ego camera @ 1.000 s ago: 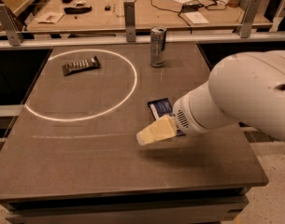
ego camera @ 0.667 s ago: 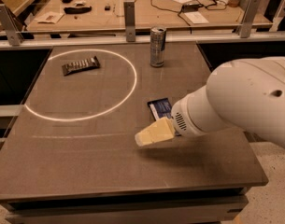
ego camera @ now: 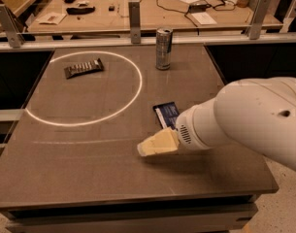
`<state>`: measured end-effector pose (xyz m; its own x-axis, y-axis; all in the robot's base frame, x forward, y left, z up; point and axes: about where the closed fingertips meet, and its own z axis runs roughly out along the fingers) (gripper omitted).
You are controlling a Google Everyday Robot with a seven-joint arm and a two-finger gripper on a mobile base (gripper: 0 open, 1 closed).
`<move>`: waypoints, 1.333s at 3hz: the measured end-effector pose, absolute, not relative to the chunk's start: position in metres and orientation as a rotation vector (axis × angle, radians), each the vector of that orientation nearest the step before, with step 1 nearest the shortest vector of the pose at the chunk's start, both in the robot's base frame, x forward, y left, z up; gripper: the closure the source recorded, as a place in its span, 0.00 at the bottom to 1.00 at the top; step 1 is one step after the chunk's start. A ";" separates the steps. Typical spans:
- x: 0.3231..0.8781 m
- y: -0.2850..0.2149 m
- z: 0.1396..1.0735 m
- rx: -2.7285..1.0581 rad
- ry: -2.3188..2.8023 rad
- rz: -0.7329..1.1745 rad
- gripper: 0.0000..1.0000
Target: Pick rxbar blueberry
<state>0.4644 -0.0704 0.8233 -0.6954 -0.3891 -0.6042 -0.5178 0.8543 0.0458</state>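
The rxbar blueberry (ego camera: 166, 113) is a flat dark blue wrapper with a white stripe, lying on the dark table right of centre; its near end is hidden behind my arm. My gripper (ego camera: 155, 143) shows as cream-coloured fingers at the end of the bulky white arm, just in front of and slightly left of the bar, low over the table. Nothing is visibly held.
A dark shiny bar wrapper (ego camera: 83, 68) lies inside a white circle (ego camera: 133, 98) marked on the table at the back left. A tall metal can (ego camera: 163, 48) stands at the back centre. A rail with posts and a cluttered bench run behind the table (ego camera: 89, 169).
The arm and gripper have shifted slightly left and lower, staying just in front of the blue bar. The bar, can and dark wrapper have not moved.
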 end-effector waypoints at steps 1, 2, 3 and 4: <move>0.472 -0.066 0.820 -0.693 2.376 0.290 0.00; 0.480 -0.061 0.818 -0.721 2.344 0.293 0.00; 0.485 -0.058 0.814 -0.740 2.330 0.298 0.00; 0.485 -0.060 0.810 -0.747 2.327 0.298 0.17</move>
